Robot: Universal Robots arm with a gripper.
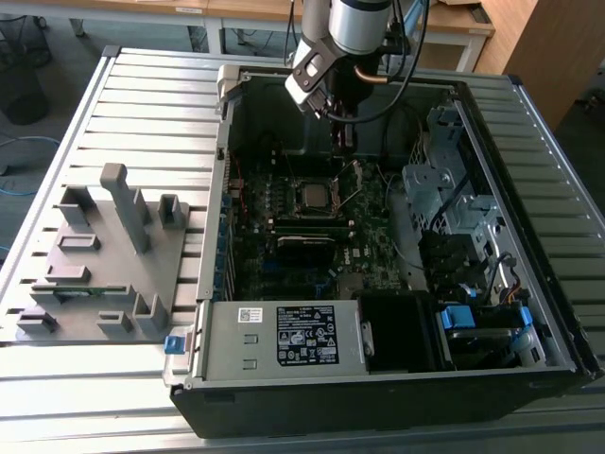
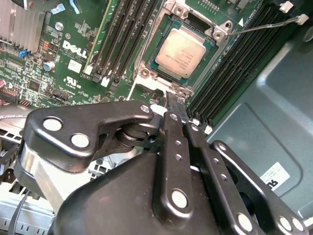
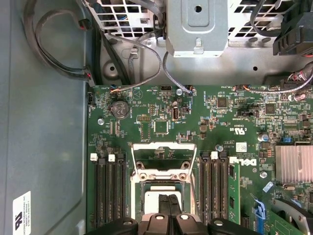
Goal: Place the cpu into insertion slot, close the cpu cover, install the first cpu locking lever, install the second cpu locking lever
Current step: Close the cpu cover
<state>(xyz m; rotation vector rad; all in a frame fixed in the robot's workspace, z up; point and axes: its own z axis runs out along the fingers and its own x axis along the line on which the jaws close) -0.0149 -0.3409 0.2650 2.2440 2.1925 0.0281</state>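
The cpu [image 2: 183, 49], a silver-grey square chip, lies flat in the insertion slot [image 2: 146, 73] on the green motherboard. In the exterior view the cpu [image 1: 315, 197] is near the middle of the open computer case. The cpu cover [image 3: 139, 149] is swung open behind the slot, and green board shows through its window. A thin wire locking lever [image 2: 264, 25] stands raised off one corner of the slot. My gripper [image 2: 176, 105] hovers just above the slot's near edge, fingers [image 3: 165, 208] pressed together and holding nothing. It hides part of the chip in the first wrist view.
Black memory slots [image 3: 107, 191] flank the socket on both sides. A finned heatsink [image 3: 293, 164], a metal drive cage [image 3: 195, 24] and loose cables [image 3: 58, 68] crowd the case. A grey fixture block [image 1: 104, 255] stands on the slatted table at the exterior view's left.
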